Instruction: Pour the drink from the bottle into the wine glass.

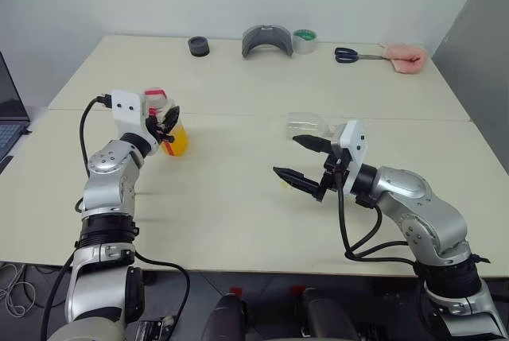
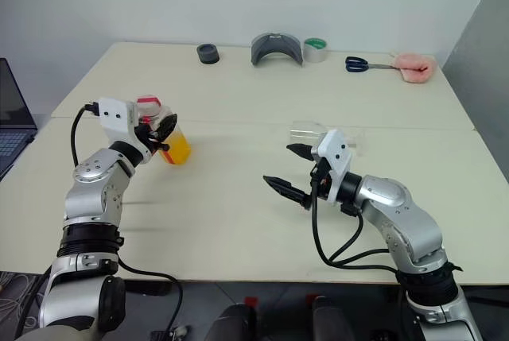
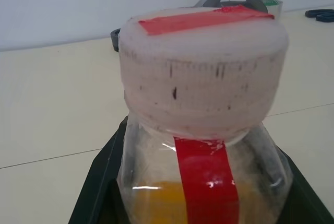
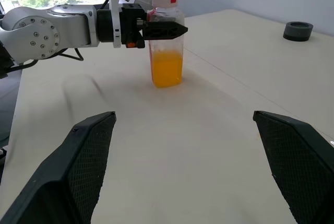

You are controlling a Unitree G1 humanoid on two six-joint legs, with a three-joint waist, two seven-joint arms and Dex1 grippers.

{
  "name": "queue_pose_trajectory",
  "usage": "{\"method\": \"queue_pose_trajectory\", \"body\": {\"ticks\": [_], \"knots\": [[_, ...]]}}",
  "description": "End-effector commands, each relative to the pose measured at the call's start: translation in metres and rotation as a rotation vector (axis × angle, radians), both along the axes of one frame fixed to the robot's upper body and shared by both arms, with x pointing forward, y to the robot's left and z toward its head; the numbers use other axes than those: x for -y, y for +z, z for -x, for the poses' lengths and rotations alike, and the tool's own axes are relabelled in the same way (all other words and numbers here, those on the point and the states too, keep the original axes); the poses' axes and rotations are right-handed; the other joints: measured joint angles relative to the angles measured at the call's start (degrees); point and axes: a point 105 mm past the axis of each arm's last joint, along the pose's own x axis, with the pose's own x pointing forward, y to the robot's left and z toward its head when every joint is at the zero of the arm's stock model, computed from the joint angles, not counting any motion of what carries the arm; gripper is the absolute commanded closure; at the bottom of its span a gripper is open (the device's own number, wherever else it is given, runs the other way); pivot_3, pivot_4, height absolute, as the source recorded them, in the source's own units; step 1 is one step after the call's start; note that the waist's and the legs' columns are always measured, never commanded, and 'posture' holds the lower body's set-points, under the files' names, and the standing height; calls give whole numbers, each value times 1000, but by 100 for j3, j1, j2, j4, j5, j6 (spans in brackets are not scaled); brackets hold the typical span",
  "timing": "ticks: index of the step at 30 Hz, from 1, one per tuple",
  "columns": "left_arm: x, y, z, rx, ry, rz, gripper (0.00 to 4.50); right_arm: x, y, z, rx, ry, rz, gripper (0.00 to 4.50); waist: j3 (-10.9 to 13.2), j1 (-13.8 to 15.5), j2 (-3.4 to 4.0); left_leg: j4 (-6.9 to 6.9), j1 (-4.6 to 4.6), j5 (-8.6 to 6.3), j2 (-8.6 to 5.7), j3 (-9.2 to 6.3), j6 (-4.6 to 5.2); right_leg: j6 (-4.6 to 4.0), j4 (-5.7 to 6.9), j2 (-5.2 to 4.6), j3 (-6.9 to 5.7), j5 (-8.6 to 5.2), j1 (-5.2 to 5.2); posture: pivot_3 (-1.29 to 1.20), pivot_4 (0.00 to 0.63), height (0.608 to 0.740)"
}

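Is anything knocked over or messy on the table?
Yes. The wine glass seems to lie on its side on the table, just beyond the right gripper, instead of standing on its foot. A small yellow spot on the table by the right gripper's fingers looks like a drop of drink. The bottle stands upright with its cap on, held by the left gripper.

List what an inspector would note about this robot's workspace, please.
Surface: cream table, bare near the robot.
Job's things: bottle upright, part full of orange drink; wine glass partly hidden behind the right gripper.
Clutter: far edge holds black ring, grey curved piece, tape roll, scissors, pink item.
Grippers: left gripper jaws closed on the bottle; right gripper jaws open, holding nothing.
Cables: black cable looping at each wrist.
Surroundings: laptop, white wall.
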Motion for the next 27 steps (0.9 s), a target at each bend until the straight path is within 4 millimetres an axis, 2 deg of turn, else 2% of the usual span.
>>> {"method": "queue_pose_trajectory", "body": {"ticks": [1, 6, 12, 15, 19, 23, 27], "knots": [[0, 14, 4, 65, 6, 7, 2658, -2, 15, 2, 62, 12, -19, 0, 0, 0, 0, 0, 0, 0, 0, 0, 0, 0, 0, 0, 0, 0, 0, 0, 150, 740], [10, 8, 12, 59, -41, 24, 2661, -2, 17, 2, 69, 11, -31, 0, 0, 0, 0, 0, 0, 0, 0, 0, 0, 0, 0, -1, 1, 0, 0, 0, 150, 740], [57, 5, 29, 50, -273, -5, 2664, 4, 20, 5, 63, -7, -56, 0, 0, 16, 0, 0, -1, 0, -4, 0, 0, 0, -1, -5, 1, 0, 1, 0, 150, 740], [91, 9, 37, 53, -439, 27, 2677, 14, 20, 5, 64, -37, -40, 0, 1, 33, -1, 5, -10, 0, -9, -5, 0, 0, -3, -10, -4, 0, 2, 0, 150, 740], [122, 10, 40, 44, -599, 25, 2680, 21, 24, 9, 55, -57, -30, 0, 1, 20, -1, 5, -11, 0, -7, -2, 0, 0, -3, -7, -3, 0, 0, 0, 150, 740], [158, 14, 42, 43, -779, 21, 2680, 18, 38, 16, 49, -59, -62, 0, 1, 17, -1, 4, -10, 0, -4, -4, 0, 0, -2, -2, -4, 0, 0, 0, 150, 740], [192, 14, 47, 49, -954, -34, 2680, 9, 51, 14, 61, -101, -67, 0, 2, -8, 0, 5, -10, 0, -4, -1, 1, 0, -1, -1, -3, 0, 0, 0, 150, 740]]}}
